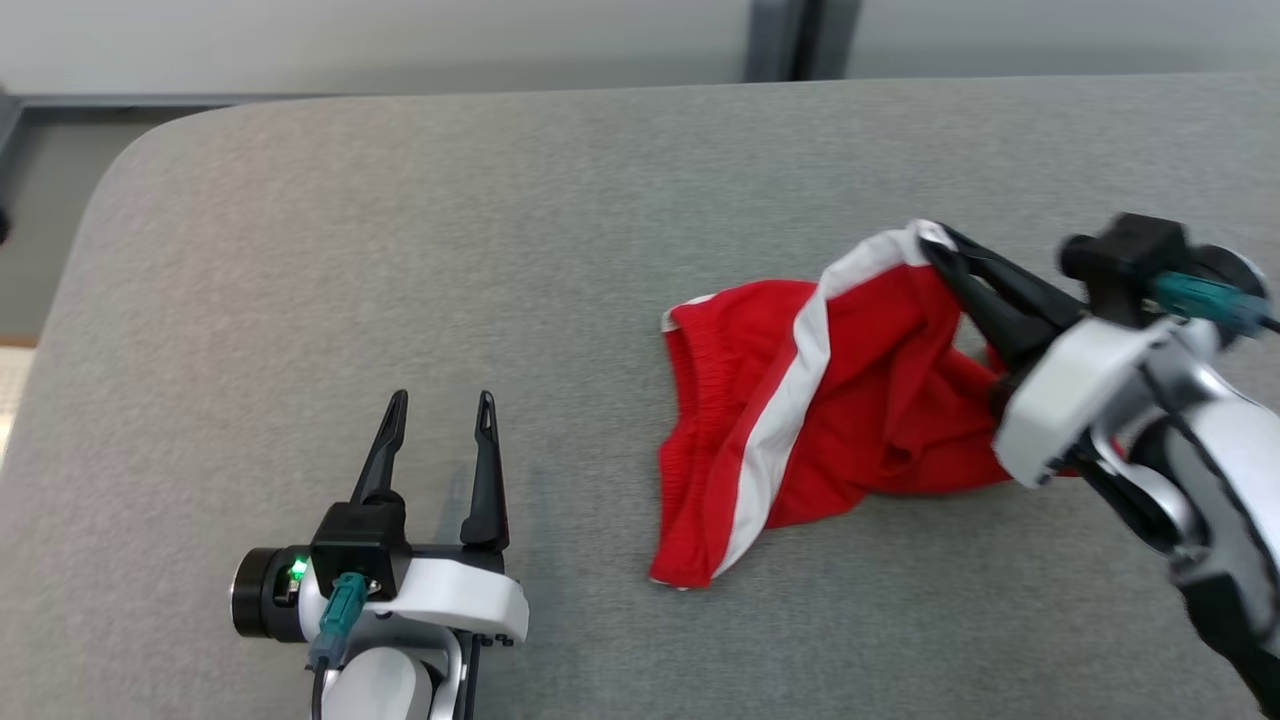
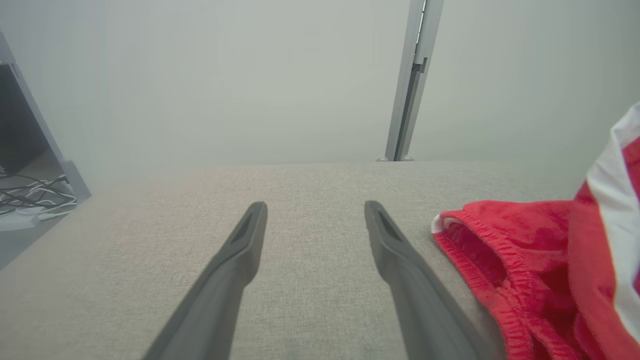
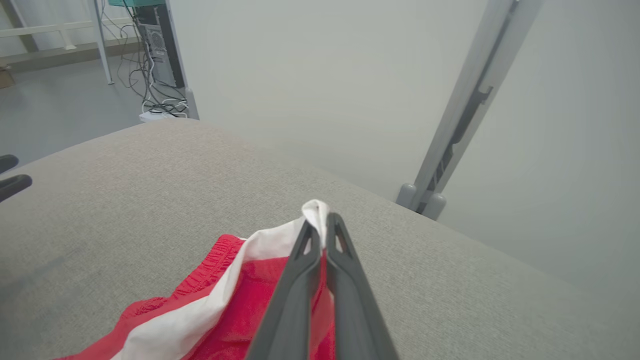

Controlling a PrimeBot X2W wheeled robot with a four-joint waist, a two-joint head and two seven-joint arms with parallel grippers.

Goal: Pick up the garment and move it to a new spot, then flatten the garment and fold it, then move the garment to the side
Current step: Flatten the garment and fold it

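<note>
The garment (image 1: pixel 800 400) is a pair of red shorts with a white side stripe, crumpled on the grey padded table (image 1: pixel 400 220) right of centre. My right gripper (image 1: pixel 935 250) is shut on the white-striped upper corner of the garment and holds that corner raised off the surface. In the right wrist view its fingertips (image 3: pixel 322 231) pinch the white fabric of the garment (image 3: pixel 210 305). My left gripper (image 1: pixel 440 410) stands open near the front left, well apart from the cloth. In the left wrist view the open left gripper (image 2: pixel 315 212) has the garment's elastic waistband (image 2: pixel 500 260) to its right.
The table's rounded left corner (image 1: pixel 130 170) drops to the floor. A grey post (image 1: pixel 785 40) stands against the pale wall behind the far edge. Cables and a computer tower (image 3: pixel 160 50) stand on the floor beyond the table's left end.
</note>
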